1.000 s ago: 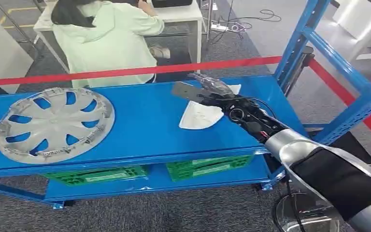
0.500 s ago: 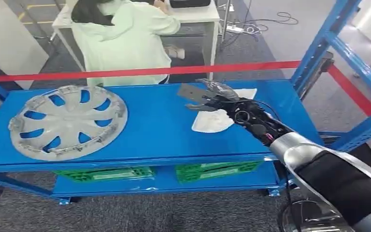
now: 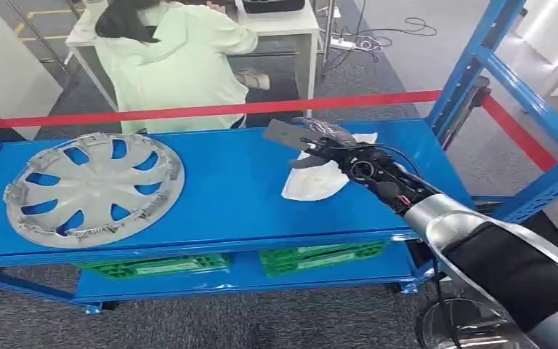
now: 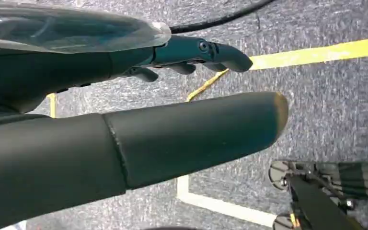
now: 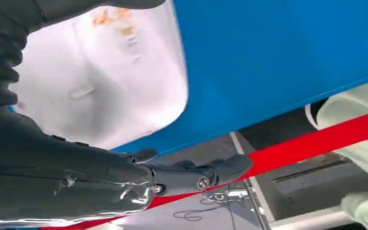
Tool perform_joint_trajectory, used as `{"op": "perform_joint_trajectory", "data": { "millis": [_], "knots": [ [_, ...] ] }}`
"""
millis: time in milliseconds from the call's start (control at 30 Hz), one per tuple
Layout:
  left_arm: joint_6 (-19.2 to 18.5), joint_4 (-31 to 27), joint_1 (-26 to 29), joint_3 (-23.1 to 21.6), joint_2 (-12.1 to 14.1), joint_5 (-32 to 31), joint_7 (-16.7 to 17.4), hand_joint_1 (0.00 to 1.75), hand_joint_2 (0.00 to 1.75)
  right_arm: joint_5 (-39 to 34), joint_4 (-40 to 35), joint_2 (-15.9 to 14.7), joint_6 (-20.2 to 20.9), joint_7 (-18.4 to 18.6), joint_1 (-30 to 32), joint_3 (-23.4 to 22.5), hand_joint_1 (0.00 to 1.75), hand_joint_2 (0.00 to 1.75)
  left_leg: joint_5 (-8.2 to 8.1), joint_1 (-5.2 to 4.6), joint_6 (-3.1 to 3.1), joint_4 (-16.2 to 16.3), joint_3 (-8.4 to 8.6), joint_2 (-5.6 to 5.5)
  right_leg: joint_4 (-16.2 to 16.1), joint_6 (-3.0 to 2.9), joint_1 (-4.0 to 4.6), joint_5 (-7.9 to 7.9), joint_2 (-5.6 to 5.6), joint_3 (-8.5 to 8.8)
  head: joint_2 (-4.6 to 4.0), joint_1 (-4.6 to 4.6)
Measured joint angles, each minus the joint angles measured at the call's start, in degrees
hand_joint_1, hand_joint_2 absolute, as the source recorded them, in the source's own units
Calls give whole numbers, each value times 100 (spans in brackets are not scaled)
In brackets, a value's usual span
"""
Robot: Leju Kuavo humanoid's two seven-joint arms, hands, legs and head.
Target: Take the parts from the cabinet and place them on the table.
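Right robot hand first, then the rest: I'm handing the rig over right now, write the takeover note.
Right robot hand: stretched over the blue table, fingers spread above the white part; no grip is visible, so it looks open.
Left robot hand: hanging over the floor, holding nothing.
Things: white part lies flat on the right of the table; silver wheel cover lies flat on the left.
Done: both parts on the table.
Left: pull the right arm back; the cabinet is out of frame, so check it for more parts.
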Motion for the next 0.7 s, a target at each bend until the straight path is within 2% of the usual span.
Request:
{"op": "perform_joint_trajectory", "data": {
  "millis": [33,67,100,133,200,233,267,300,367,400,433,467,500,533,567,700],
  "knots": [
    [0,0,2,-2,4,0,0,0,0,0,-33,-2,2,7,2,0,0,175,11,-6,30,-16,5,-6,-38,41,-6,12,0,15,0,-2],
    [0,0,6,-4,4,0,0,0,0,0,-70,-22,2,7,3,-2,0,175,67,52,90,-119,57,-6,-21,79,8,-2,1,10,0,4],
    [0,0,6,-7,-7,0,0,0,0,0,-96,-70,2,9,1,-9,0,175,86,45,96,-162,87,-3,93,84,-1,-101,3,-25,0,24],
    [0,0,5,-11,-7,0,0,0,0,0,-122,-79,0,13,2,-9,0,175,87,45,134,-169,94,3,430,92,5,-331,4,-169,0,57],
    [0,0,-1,-17,-9,0,0,0,0,0,-183,-100,2,65,68,-9,0,175,76,38,151,-166,101,2,1409,117,21,-789,7,-611,0,83],
    [0,0,-2,-17,-9,0,0,0,0,-9,-203,-131,11,98,118,-9,0,175,71,36,158,-162,102,-17,1770,130,19,-884,7,-784,0,94],
    [0,0,2,-22,-9,0,0,0,0,-11,-232,-162,28,133,164,-9,0,175,67,36,159,-153,108,-37,1821,137,18,-828,6,-817,0,107],
    [0,0,14,-24,-20,0,0,0,0,-11,-262,-184,57,153,185,-11,0,175,53,62,156,-141,114,-49,1596,165,2,-660,5,-718,0,138],
    [0,0,25,-24,-28,-2,0,0,0,-11,-352,-214,85,170,190,-22,0,175,0,100,113,-60,116,-65,555,315,-59,-132,1,-209,0,146],
    [0,0,23,-24,-16,-2,2,0,0,-11,-402,-221,87,179,192,-24,0,175,-48,110,73,15,104,-70,24,406,-120,4,6,41,0,166],
    [2,11,15,-24,44,0,0,0,0,-11,-431,-221,94,197,197,-17,0,175,-84,60,39,81,67,-95,2,398,-83,-79,60,75,0,204],
    [0,9,8,-26,17,0,-2,0,0,-13,-509,-227,122,242,231,-24,0,175,-86,66,43,89,59,-99,8,101,-60,-66,64,57,0,181],
    [0,9,6,-26,2,11,-4,0,0,-46,-590,-238,153,282,282,-28,0,175,-81,64,35,79,67,-97,7,116,-52,-26,62,48,0,116],
    [2,9,13,-26,4,17,-7,0,0,-99,-700,-245,201,326,332,-31,0,175,-70,71,20,53,65,-105,8,134,-39,-42,58,46,0,127],
    [2,9,20,-26,4,20,-7,0,0,-118,-809,-258,214,359,364,-35,0,175,-64,75,9,42,64,-104,9,115,-35,-35,62,36,0,120],
    [2,9,22,-28,7,53,-4,0,0,-107,-1260,-352,227,560,504,-52,0,175,-45,82,-20,-6,88,-94,8,100,-32,-35,77,21,0,68]
  ]
}}
